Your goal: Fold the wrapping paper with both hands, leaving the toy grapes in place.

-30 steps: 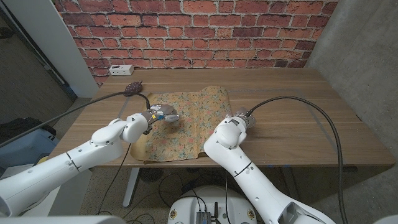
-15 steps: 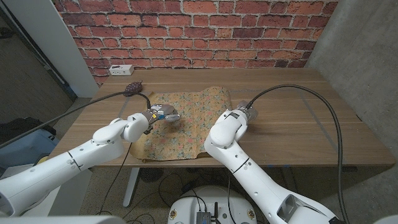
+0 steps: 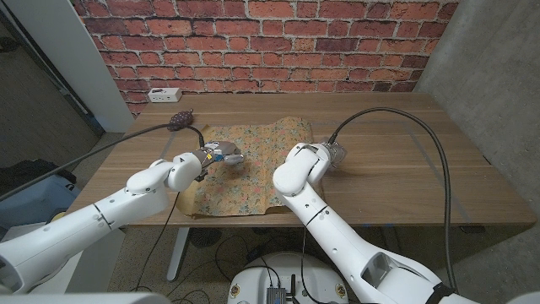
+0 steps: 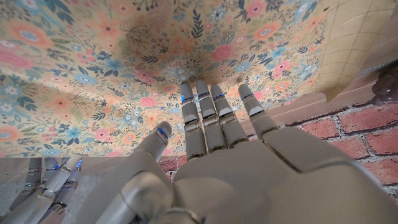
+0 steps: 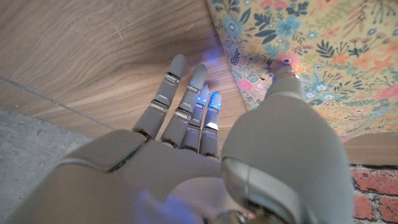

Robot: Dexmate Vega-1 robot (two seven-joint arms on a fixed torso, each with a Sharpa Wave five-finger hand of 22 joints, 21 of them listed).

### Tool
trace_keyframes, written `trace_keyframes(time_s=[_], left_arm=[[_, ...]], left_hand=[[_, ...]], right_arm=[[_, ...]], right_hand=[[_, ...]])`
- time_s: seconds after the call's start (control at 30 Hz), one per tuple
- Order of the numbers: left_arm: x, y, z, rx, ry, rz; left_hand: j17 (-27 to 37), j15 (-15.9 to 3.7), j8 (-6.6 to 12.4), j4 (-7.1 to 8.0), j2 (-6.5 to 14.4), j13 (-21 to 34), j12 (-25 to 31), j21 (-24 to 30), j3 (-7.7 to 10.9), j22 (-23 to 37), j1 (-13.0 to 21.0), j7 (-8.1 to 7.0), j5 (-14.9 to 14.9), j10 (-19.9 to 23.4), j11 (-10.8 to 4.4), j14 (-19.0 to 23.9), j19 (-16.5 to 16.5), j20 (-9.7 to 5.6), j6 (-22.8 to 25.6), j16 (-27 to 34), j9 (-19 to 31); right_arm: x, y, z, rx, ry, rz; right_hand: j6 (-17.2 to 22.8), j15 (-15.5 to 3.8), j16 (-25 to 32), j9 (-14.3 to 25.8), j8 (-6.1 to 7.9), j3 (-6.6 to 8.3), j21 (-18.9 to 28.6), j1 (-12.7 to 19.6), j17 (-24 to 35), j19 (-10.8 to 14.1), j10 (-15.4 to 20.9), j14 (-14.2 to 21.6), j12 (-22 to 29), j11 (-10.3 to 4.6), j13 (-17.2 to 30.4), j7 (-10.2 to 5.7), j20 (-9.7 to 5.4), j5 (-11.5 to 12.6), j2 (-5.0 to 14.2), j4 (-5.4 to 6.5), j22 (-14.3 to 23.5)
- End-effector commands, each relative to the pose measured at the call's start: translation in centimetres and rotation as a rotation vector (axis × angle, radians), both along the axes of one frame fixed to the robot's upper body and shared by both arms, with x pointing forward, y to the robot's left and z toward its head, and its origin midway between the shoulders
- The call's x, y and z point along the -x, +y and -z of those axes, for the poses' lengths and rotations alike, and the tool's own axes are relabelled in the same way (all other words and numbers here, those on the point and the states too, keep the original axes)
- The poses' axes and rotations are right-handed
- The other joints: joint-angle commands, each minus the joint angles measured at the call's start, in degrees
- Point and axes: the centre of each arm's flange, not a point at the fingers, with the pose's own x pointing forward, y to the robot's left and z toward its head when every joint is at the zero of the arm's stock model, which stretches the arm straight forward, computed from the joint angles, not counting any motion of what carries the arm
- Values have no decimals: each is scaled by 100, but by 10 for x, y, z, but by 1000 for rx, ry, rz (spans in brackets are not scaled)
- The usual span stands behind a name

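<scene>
Wooden table (image 3: 396, 181) carries the wrapping paper (image 3: 253, 160) flat and unfolded, toy grapes (image 3: 179, 121) just beyond its far left corner; my left hand (image 3: 221, 154) hovers over it and my right hand (image 3: 331, 154) beside its right edge, fingers apart, gripping nothing.

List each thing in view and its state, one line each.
Paper: spread floral side up, unfolded, left edge turned over.
Grapes: on the table beyond the paper's far left corner.
Left hand: open, fingers extended over the paper.
Right hand: open, fingers over bare table beside the paper's edge.
</scene>
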Motion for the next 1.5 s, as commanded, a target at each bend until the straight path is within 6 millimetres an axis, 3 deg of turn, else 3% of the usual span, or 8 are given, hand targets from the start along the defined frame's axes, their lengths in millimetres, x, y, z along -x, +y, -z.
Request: trace_keyframes(time_s=[0.03,0.4,0.7,0.8,0.97,1.1,1.2,1.5], left_arm=[[-6,1,-2,2,2,1],[-11,0,-2,8,8,0],[-12,-1,-2,22,6,8],[-14,-3,-2,25,11,12],[-15,-4,-2,24,19,12],[-16,-5,-2,20,21,15],[-16,-6,-3,18,18,19],[-16,-7,-3,19,19,21]], left_hand=[[16,-3,-17,27,54,-7,-15,-33,15,-2,-62,4,21,53,13,35,63,-7,47,-15,16],[7,-2,-26,10,75,-12,-22,-45,51,-2,-43,3,28,59,5,32,69,-10,38,-29,16],[2,-2,-28,-5,74,-15,-33,-55,69,-3,-33,-1,28,50,-2,32,72,-11,43,-36,16],[3,-1,-33,-6,65,-16,-33,-60,69,-3,-36,6,26,56,10,36,71,-12,34,-36,16],[3,3,-36,-6,50,-17,-38,-65,65,-2,-45,7,23,51,12,36,74,-12,31,-38,17],[5,1,-37,-5,30,-18,-43,-70,57,-2,-56,3,19,48,12,37,78,-15,33,-39,17],[5,0,-37,-6,15,-19,-43,-74,51,-2,-63,5,18,55,11,38,79,-18,36,-39,17],[6,3,-40,-9,-16,-21,-56,-83,41,-2,-80,10,16,37,17,41,87,-16,38,-41,16]], right_arm=[[-4,6,-12,57,196,83],[-15,14,-15,83,315,17],[-31,13,-6,75,407,-34],[-32,10,-3,45,350,-77],[-24,7,-3,57,196,-45],[-14,9,-5,106,66,5],[-8,9,-3,88,-52,22],[-2,9,-6,55,-158,142]], right_hand=[[792,-121,167,-87,183,-165,-20,-206,197,3,277,151,130,132,-31,135,90,-7,13,87,2],[2566,-183,1271,-356,542,-99,-47,183,1148,-20,1306,367,655,5,213,334,238,89,353,-144,24],[3216,-305,1724,-638,505,260,-25,1089,1366,-138,1861,427,810,-66,136,253,228,153,618,-639,52],[3600,-407,2013,-767,523,623,98,1877,1395,-113,2097,538,913,-184,153,225,69,61,934,-982,90],[3804,-450,2214,-806,550,595,289,1911,1366,59,2347,602,1007,-160,142,216,-4,-177,858,-924,122],[3066,-506,2251,-407,578,220,449,1270,1124,59,1671,389,1006,-342,539,21,-33,-173,526,-644,99],[2289,-491,2266,-138,541,95,536,1008,961,82,1327,288,860,-249,552,-13,-21,-51,503,-526,69],[917,-320,2165,-253,-128,107,571,654,669,-45,544,24,480,36,325,91,41,-33,840,-341,8]])
